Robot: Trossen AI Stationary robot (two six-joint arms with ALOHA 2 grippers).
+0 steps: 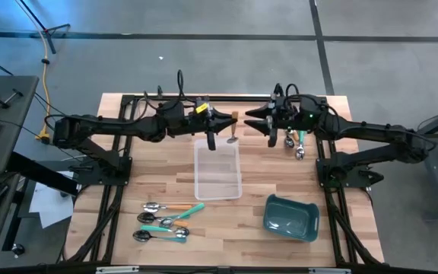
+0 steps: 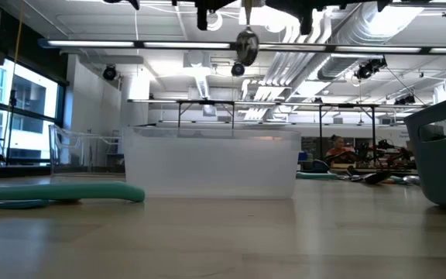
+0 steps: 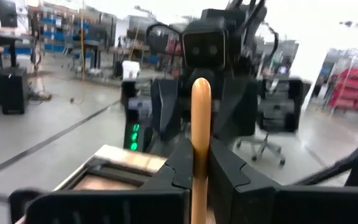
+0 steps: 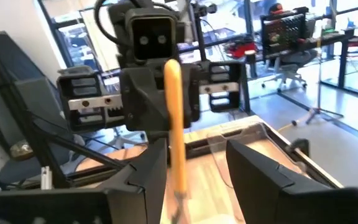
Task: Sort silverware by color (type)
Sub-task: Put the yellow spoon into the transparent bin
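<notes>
A spoon with an orange handle (image 1: 234,122) and a shiny bowl (image 2: 246,45) hangs in the air over the far end of a clear plastic tray (image 1: 217,183). My left gripper (image 1: 225,122) reaches in level from the table's left and is shut on the handle. My right gripper (image 1: 255,122) faces it from the right. In the right wrist view its fingers stand open (image 4: 197,155) on either side of the handle (image 4: 176,124). More silverware (image 1: 296,144) lies near the front left (image 1: 166,221) and under my right arm. My left gripper pinches the spoon's orange handle (image 3: 199,124) between its two fingers, some way below the handle's free end (image 3: 201,84). The fingers come level from the table's left and lie across the handle. The spoon hangs upright, bowl down, clear of the tray.
A teal bin (image 1: 291,217) stands at the front right. The low view shows the tray's clear wall (image 2: 211,167) below the spoon, a teal handle (image 2: 68,192) lying at the left, and the bin (image 2: 444,155) at the right. Bare wood lies between tray and bin.
</notes>
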